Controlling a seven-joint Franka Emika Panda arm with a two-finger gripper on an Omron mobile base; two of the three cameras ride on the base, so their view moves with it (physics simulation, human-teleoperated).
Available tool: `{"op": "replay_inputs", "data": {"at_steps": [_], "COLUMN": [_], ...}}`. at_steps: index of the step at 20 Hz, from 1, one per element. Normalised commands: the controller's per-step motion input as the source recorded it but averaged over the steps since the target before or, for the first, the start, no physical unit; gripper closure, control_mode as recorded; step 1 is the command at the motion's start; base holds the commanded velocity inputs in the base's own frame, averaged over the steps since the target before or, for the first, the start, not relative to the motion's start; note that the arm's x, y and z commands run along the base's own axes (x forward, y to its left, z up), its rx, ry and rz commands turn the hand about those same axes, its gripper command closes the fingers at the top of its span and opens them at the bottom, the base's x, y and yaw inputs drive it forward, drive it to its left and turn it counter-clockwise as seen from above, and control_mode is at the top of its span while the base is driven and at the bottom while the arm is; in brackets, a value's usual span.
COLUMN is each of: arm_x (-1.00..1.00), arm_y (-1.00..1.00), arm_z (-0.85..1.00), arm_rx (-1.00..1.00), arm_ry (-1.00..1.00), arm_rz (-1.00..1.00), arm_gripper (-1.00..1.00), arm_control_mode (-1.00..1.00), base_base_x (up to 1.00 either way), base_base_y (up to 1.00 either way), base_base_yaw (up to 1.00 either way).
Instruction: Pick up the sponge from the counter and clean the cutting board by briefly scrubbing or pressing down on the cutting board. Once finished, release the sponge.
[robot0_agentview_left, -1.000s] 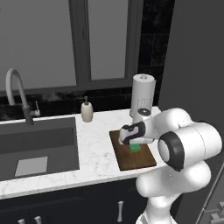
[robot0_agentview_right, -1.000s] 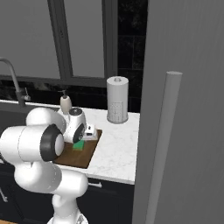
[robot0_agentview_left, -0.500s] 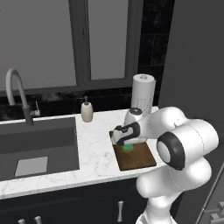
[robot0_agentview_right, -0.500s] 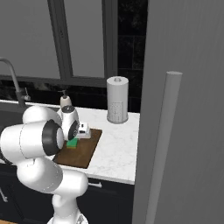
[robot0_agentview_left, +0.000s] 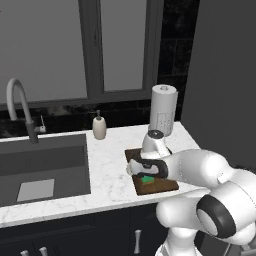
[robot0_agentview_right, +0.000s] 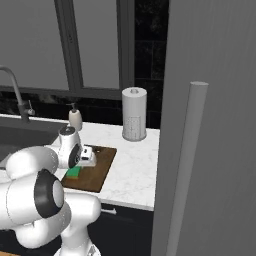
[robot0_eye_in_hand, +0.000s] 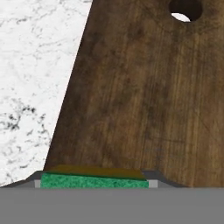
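Dark window behind, black backsplash, dark cabs below, grey sink w/ faucet.

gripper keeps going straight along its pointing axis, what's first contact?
Most likely the cutting board. The gripper is shut on the sponge and points down at the board, so the sponge meets wood before the fingers do; the gap is unclear.

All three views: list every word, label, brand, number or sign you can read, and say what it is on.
None can be read.
Paper towel roll: a grey speckled patch on its lower half, too blurred to tell whether it is print.
Soap bottle: no label visible.
Cutting board: wood grain and a hole, no marking.
Sponge: plain green and yellow, held in the gripper.
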Motion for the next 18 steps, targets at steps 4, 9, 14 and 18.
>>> {"op": "replay_inputs", "data": {"at_steps": [4,9,14,18], "arm_x": [-0.28,0.47,0.54,0.37], "arm_y": [0.04,0.0,-0.08,-0.24], "arm_z": [-0.02,0.0,-0.13,-0.21], "arm_rx": [0.0,0.0,0.0,0.0], "arm_ry": [0.0,0.0,0.0,0.0], "arm_rz": [0.0,0.0,0.0,0.0], "arm_gripper": [1.0,1.0,1.0,1.0], "arm_control_mode": [-1.0,-1.0,-1.0,-1.0], "base_base_x": [0.0,0.0,0.0,0.0], "base_base_y": [0.0,0.0,0.0,0.0], "base_base_yaw": [0.0,0.0,0.0,0.0]}}
